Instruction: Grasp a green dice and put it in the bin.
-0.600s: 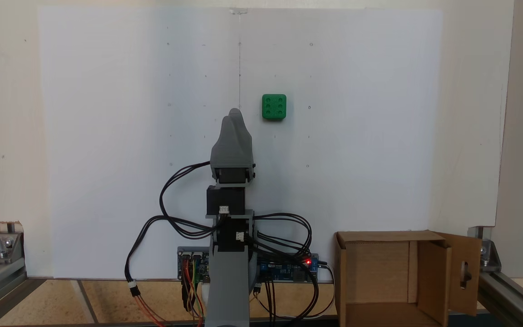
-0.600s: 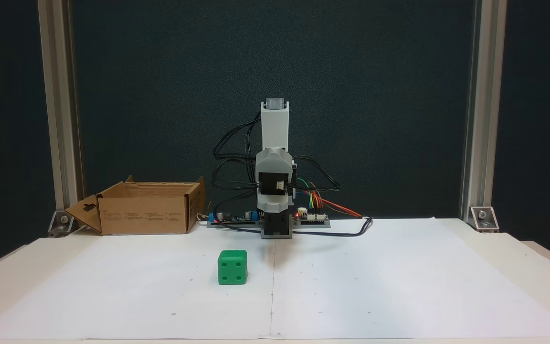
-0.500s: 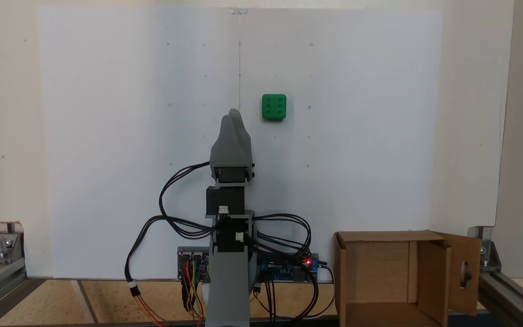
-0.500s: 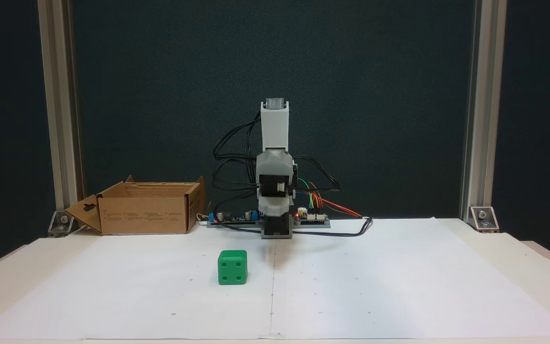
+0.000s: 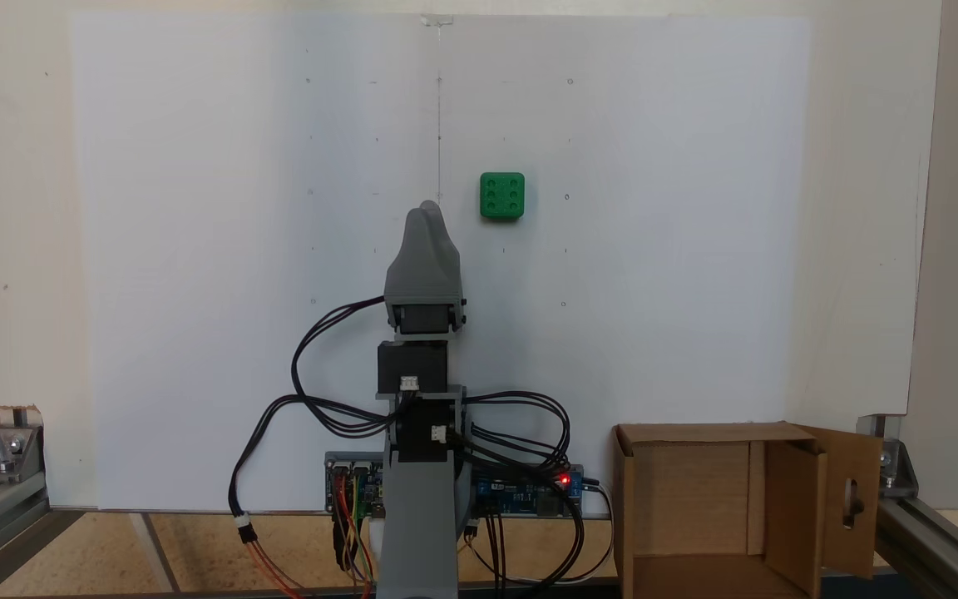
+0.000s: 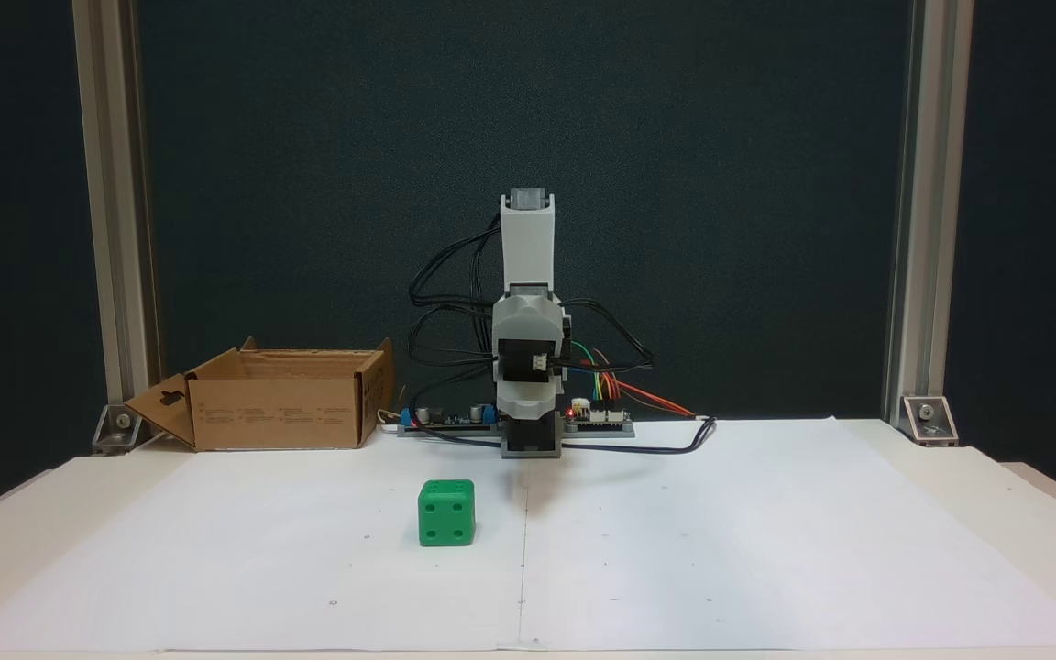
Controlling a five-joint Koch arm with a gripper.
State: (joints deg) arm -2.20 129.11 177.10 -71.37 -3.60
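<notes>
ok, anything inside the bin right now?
The bin looks empty: bare cardboard floor and walls in a fixed view. The green dice sits on the white paper. The inner flap hides one corner.

green dice (image 6: 446, 512) on white paper (image 6: 720, 550), bin (image 6: 276, 400) behind

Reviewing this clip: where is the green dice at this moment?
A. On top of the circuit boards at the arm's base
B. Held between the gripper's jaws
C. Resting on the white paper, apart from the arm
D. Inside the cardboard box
C. In both fixed views the green dice sits alone on the white paper, with bare paper between it and the gripper, and well away from the bin.
</notes>
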